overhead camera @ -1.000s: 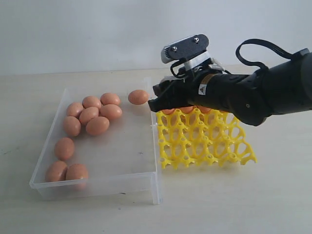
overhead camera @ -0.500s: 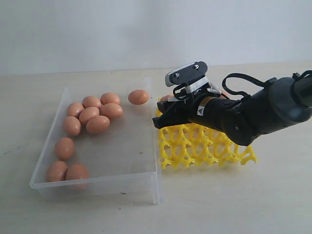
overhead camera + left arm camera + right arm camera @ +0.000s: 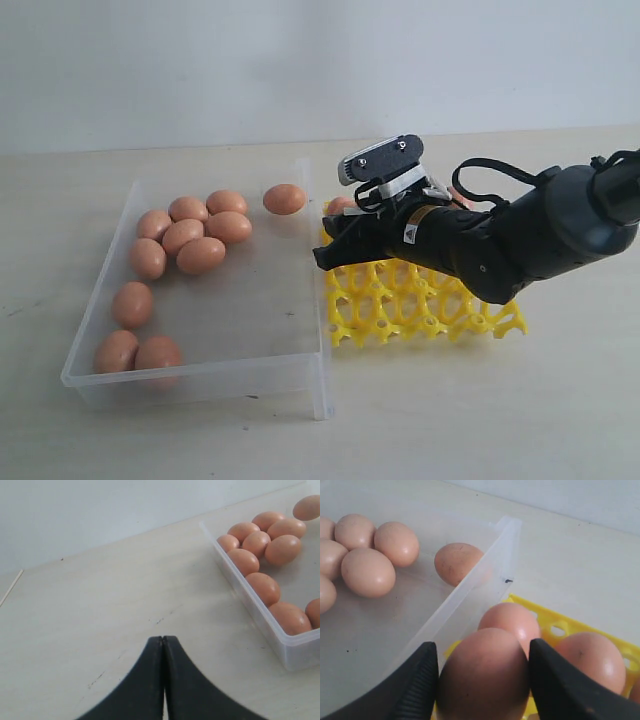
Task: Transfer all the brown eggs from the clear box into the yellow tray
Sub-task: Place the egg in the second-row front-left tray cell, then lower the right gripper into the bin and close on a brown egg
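From across the room, the right gripper (image 3: 333, 243) hangs over the yellow tray (image 3: 340, 325), just beside the clear box (image 3: 200, 378) where brown eggs (image 3: 200, 256) lie loose. Left wrist view: the left gripper (image 3: 163, 675) is pinched closed and empty above the table (image 3: 100, 605). Right wrist view: its jaws stand wide, clamping one egg (image 3: 482, 672) over the tray's corner.

A clear box (image 3: 200, 378) takes up the left half of the frame on the pale worktop (image 3: 480, 420). Eleven brown eggs (image 3: 200, 256) lie in it: seven clustered at upper left, three toward lower left, one alone at the upper right corner. The yellow tray (image 3: 420, 310) sits just right of the box. A dark arm (image 3: 530, 240) reaches in from the right, its end effector (image 3: 328, 243) over the tray's upper left edge.
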Controlling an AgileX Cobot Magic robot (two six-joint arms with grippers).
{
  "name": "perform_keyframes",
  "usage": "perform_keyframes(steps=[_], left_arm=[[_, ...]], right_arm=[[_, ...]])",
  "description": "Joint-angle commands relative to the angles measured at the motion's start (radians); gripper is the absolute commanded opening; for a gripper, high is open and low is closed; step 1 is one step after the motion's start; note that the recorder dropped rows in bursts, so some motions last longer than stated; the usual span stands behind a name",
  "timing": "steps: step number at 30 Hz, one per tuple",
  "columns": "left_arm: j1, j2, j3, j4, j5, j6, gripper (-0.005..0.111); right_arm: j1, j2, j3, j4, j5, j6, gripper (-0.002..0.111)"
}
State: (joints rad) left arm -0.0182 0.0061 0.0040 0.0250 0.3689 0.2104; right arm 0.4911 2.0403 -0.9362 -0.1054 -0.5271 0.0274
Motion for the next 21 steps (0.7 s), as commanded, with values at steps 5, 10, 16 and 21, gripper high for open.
perform_keyframes(steps=[5, 10, 16, 21], left_arm=[[-0.002, -0.006, -0.004, 0.0, -0.008, -0.005, 0.0], [-0.002, -0.006, -0.004, 0.0, -0.008, -0.005, 0.0], [-0.002, -0.006, -0.004, 0.0, -0.008, -0.005, 0.0], [-0.002, -0.006, -0.004, 0.0, -0.008, -0.005, 0.0]], right_arm=[[-0.006, -0.002, 0.001, -0.01, -0.009, 0.003, 0.048], [-0.006, -0.008, 0.001, -0.008, 0.018, 0.021, 0.062], [0.017, -0.321, -0.072, -0.006, 0.566, 0.143, 0.061], [0.18, -0.284, -0.393, 0.315, 1.129, 0.087, 0.057]])
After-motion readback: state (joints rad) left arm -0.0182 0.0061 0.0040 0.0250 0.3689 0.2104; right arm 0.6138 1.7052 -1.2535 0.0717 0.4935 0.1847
